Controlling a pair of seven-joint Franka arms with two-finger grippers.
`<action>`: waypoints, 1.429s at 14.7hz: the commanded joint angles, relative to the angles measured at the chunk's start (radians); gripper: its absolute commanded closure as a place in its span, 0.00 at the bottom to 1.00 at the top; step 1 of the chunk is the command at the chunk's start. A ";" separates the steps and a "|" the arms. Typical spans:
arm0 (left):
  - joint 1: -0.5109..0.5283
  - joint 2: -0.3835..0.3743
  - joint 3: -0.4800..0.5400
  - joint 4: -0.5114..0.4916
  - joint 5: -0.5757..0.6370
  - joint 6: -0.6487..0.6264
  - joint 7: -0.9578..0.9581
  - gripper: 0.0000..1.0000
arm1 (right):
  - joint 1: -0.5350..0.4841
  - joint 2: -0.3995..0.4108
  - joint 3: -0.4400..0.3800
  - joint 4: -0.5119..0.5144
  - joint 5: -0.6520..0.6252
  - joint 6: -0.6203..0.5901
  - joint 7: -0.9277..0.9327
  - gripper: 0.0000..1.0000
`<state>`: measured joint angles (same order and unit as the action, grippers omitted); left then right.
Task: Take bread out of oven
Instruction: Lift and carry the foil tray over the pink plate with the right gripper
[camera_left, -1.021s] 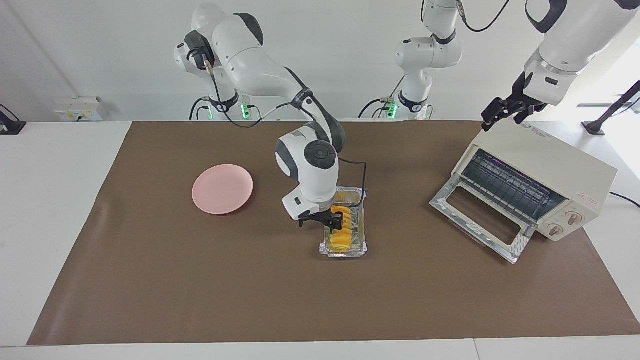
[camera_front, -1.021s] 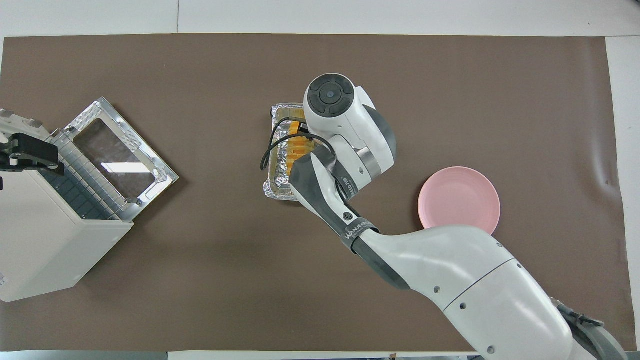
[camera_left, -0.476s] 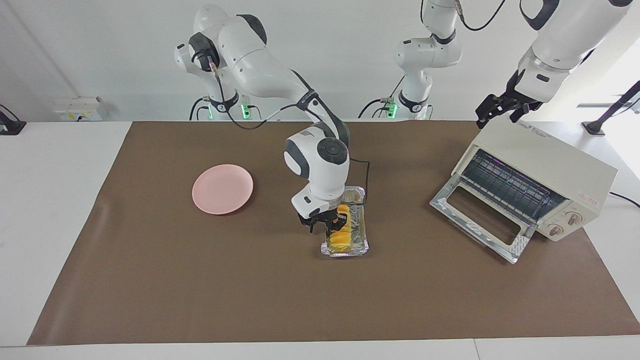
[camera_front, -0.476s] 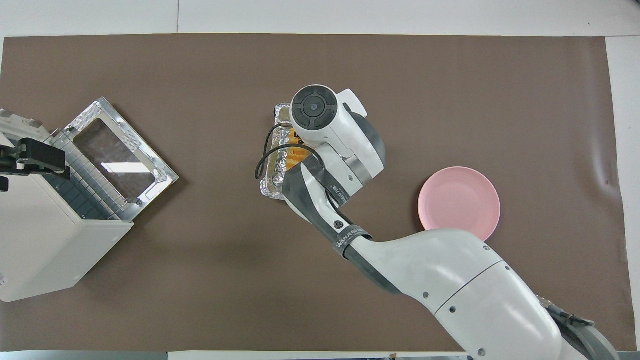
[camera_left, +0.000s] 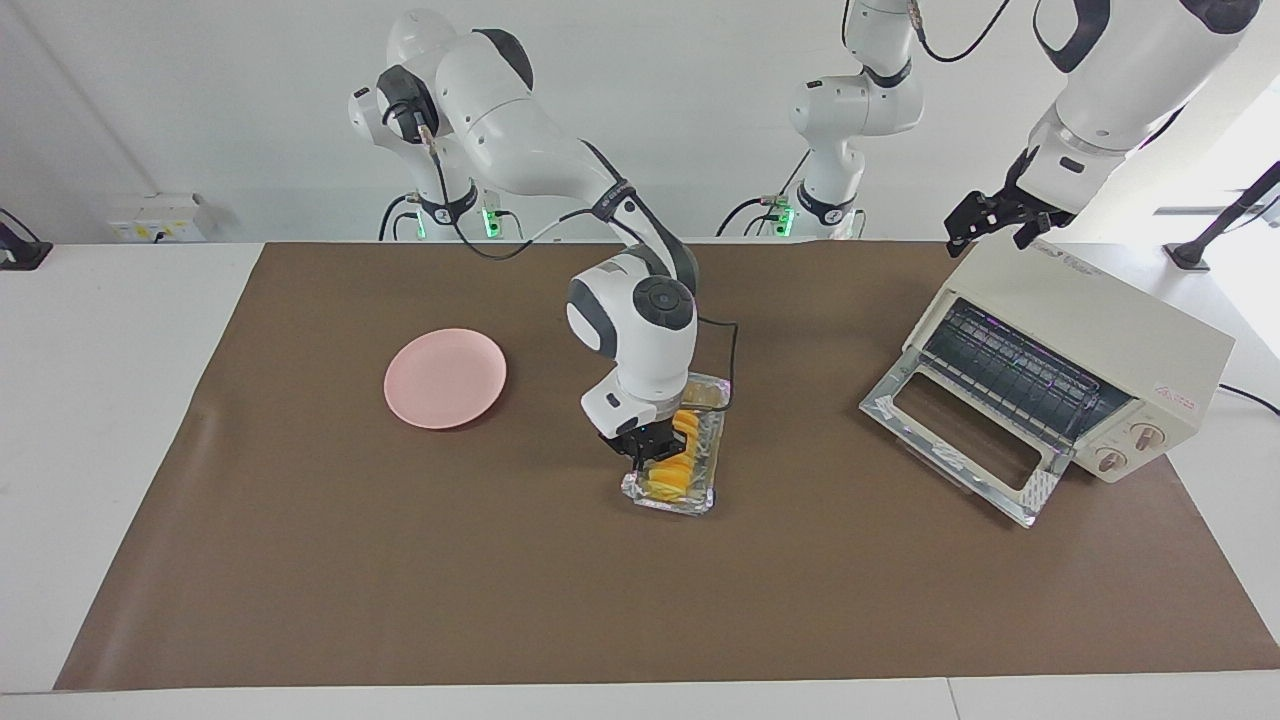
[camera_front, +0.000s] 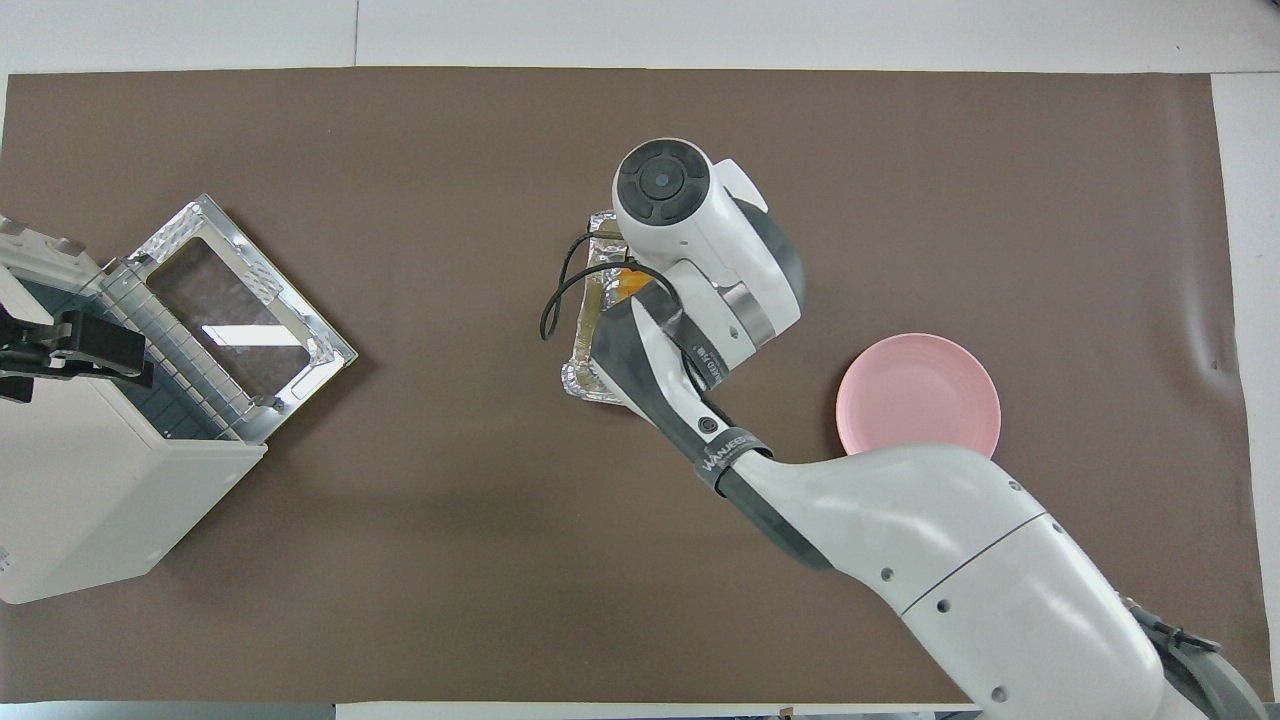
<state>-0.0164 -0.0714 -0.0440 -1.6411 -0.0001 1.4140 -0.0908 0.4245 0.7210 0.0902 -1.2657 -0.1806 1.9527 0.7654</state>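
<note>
Now right hand (camera_left: 645, 446) clenched on foil tray's rim; left hand (camera_left: 985, 222) released.

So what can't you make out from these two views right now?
- Overhead view: the right gripper and most of the golden-yellow ridged bread in the crinkled silver foil tray, hidden under the arm's wrist.
- Overhead view: the cream-white toaster oven, cut off at the edge.
- Facing view: the oven's rear.
</note>
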 joint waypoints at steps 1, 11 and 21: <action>0.020 -0.037 -0.008 -0.037 -0.008 -0.001 0.019 0.00 | -0.114 -0.020 0.011 0.093 0.067 -0.121 -0.194 1.00; 0.018 -0.041 -0.008 -0.039 -0.008 0.003 0.008 0.00 | -0.372 0.055 0.006 0.131 0.067 -0.014 -0.636 1.00; 0.016 -0.042 -0.008 -0.039 -0.008 0.003 0.008 0.00 | -0.380 -0.037 0.003 -0.003 0.044 0.014 -0.738 0.00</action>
<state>-0.0098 -0.0800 -0.0476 -1.6447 -0.0001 1.4128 -0.0901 0.0473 0.7481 0.0866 -1.2157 -0.1311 1.9999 0.0538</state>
